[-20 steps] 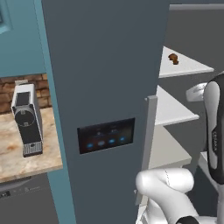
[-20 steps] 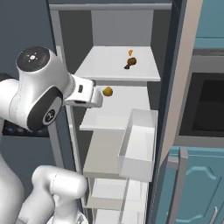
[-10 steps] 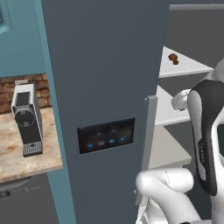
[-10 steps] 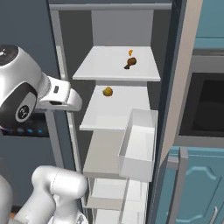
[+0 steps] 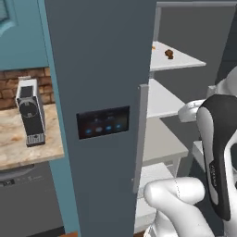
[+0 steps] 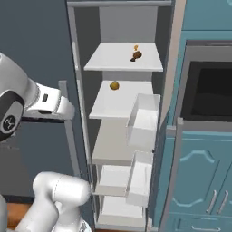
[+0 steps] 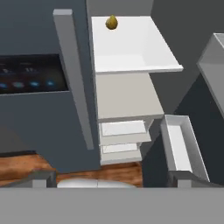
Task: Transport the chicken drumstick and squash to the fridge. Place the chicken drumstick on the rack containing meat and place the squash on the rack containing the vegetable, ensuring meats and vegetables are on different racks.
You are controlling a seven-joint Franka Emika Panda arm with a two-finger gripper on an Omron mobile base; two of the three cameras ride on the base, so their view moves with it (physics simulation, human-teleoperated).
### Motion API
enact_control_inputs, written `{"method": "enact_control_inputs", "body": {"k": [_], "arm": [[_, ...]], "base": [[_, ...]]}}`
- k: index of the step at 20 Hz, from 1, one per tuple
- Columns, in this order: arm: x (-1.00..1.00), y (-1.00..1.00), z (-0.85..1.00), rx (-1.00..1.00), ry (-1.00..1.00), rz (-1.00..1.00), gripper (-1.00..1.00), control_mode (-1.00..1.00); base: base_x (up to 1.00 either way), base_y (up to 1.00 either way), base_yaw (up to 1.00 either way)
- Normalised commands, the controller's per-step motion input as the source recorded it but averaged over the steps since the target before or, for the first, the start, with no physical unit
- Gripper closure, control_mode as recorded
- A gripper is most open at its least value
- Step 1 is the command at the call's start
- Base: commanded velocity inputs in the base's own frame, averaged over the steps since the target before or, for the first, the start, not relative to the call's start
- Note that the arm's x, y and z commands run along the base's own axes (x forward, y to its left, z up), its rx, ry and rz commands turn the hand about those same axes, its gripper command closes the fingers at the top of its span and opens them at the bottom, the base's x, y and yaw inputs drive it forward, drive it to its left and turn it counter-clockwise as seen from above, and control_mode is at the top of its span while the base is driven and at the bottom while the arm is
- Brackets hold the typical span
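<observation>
The fridge (image 6: 122,149) stands open, but its slate-grey door (image 5: 99,69) with the blue-lit panel is shut. On the top white shelf lies a small brown piece (image 6: 136,55) (image 5: 169,53) that looks like the chicken drumstick, with a tiny orange bit just behind it. One shelf lower sits a small rounded yellow-brown thing (image 6: 114,85) (image 7: 111,22), likely the squash. My gripper (image 7: 111,177) is open and holds nothing. It hangs outside the fridge, left of the shelves and well back from the yellow piece.
White door bins (image 6: 142,122) (image 7: 179,144) hang on the fridge's right door. A long grey handle (image 7: 74,74) runs down the left door. A coffee machine (image 5: 31,111) stands on the stone counter (image 5: 14,148) at left. Teal cabinets and a dark oven (image 6: 208,95) are at right.
My hand has drawn back from the second shelf, out of the fridge and to the left. The yellow piece and the brown piece lie where they were.
</observation>
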Motion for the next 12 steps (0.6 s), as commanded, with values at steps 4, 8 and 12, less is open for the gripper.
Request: {"method": "enact_control_inputs", "body": {"k": [4,8,12], "arm": [[0.00,0.00,0.00,0.00,0.00,0.00,-1.00,1.00],[0.00,0.00,0.00,0.00,0.00,0.00,-1.00,1.00],[0.00,0.00,0.00,0.00,0.00,0.00,-1.00,1.00]], "base": [[-1.00,0.00,0.06],[-1.00,-0.16,0.41],[-0.92,-0.34,0.79]]}}
